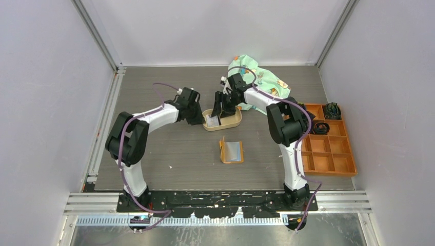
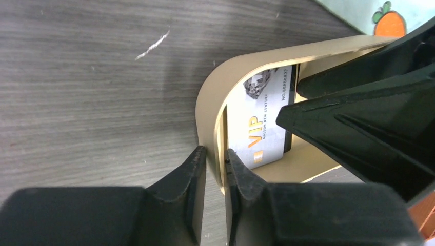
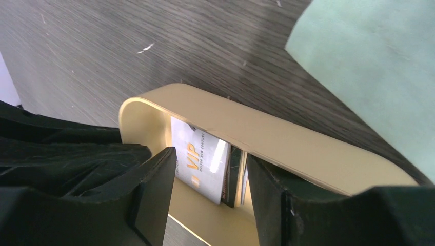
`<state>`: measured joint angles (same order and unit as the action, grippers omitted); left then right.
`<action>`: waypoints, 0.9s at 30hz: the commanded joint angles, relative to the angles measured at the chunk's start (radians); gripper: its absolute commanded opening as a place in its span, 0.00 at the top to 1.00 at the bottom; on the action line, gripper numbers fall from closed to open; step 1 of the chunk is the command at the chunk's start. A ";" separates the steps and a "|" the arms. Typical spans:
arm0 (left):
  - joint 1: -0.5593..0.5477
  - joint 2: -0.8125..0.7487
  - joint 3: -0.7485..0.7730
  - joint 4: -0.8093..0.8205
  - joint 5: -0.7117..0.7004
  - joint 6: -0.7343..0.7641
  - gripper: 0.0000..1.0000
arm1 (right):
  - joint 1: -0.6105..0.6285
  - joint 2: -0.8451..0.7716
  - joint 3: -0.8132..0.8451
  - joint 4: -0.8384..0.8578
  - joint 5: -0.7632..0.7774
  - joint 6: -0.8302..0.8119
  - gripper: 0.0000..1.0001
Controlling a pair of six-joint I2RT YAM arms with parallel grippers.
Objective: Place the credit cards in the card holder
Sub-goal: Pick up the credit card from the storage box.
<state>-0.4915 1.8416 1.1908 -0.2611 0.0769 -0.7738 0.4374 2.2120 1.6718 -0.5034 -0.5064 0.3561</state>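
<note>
The credit cards (image 2: 259, 123) stand tilted in the left end of an oval tan tray (image 1: 233, 122); the front one is whitish with "VIP" in gold, and a dark one is behind it (image 3: 235, 174). My left gripper (image 2: 215, 154) is shut on the tray's curved left wall, one finger outside and one inside. My right gripper (image 3: 210, 156) is open inside the tray, its fingers (image 3: 159, 189) on either side of the cards (image 3: 202, 161). The card holder (image 1: 233, 152), orange-tan with a greyish inside, lies open on the table in front of the tray.
A green patterned cloth (image 1: 259, 77) lies behind the tray under the right arm. An orange compartment box (image 1: 328, 146) stands at the right edge, with dark items in its far cells. Walls enclose the table on three sides.
</note>
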 commanded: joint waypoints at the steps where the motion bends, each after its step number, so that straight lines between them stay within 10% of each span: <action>1: -0.007 0.031 0.078 -0.153 -0.031 0.008 0.85 | 0.019 -0.016 -0.021 0.064 0.008 0.046 0.41; 5: -0.008 0.046 0.089 -0.167 -0.022 -0.018 1.00 | 0.017 -0.041 -0.033 0.055 0.021 0.030 0.41; 27: -0.052 -0.073 -0.129 0.145 -0.004 -0.169 1.00 | 0.043 -0.051 -0.086 0.105 -0.049 0.093 0.40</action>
<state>-0.5205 1.8019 1.0809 -0.1692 0.0486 -0.9287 0.4686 2.1296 1.5833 -0.4496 -0.4911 0.4000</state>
